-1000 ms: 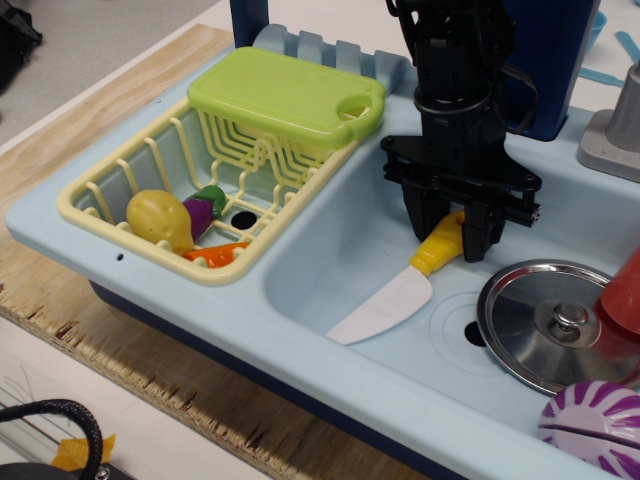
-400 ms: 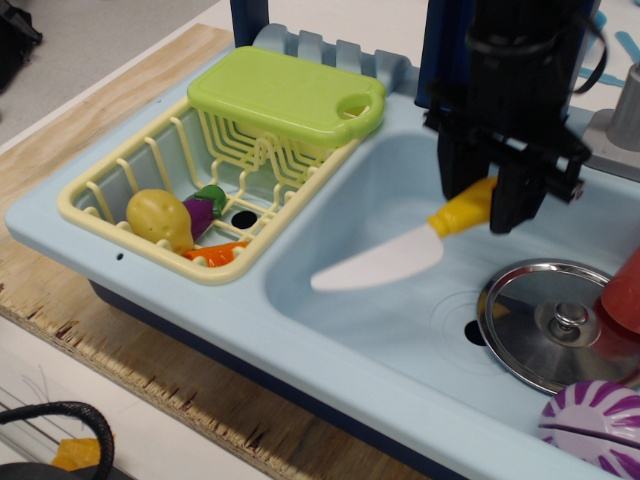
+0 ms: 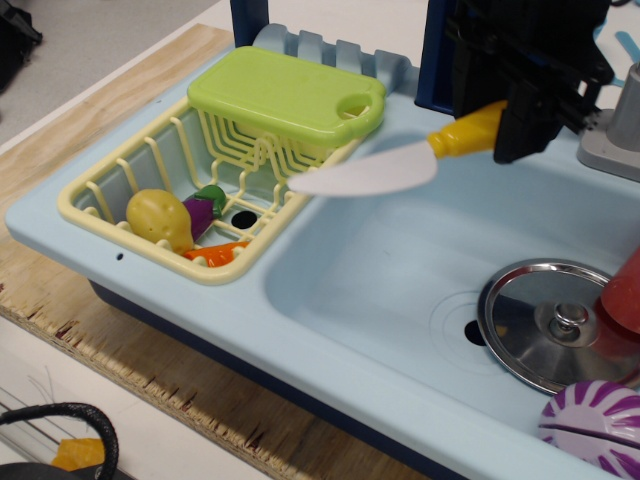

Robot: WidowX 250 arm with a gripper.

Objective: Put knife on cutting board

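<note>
My black gripper [image 3: 497,128] is shut on the yellow handle of the knife [image 3: 395,163] and holds it in the air above the sink. The white blade points left, and its tip hangs over the right edge of the dish rack. The lime-green cutting board [image 3: 285,96] lies on the far end of the pale-yellow dish rack [image 3: 105,180], left of the gripper and a little beyond the blade tip. Its handle hole is at its right corner.
The rack holds a toy potato [image 3: 158,218], an eggplant [image 3: 206,207] and a carrot [image 3: 214,253]. In the light-blue sink [image 3: 380,270] lies a metal pot lid [image 3: 555,322]. A purple and white ball [image 3: 597,425] and a red object [image 3: 625,297] are at right, a grey faucet base [image 3: 615,130] at the back right.
The gripper has lifted the knife out of the sink basin and carried it almost straight up; the blade now reaches left over the rack's edge.
</note>
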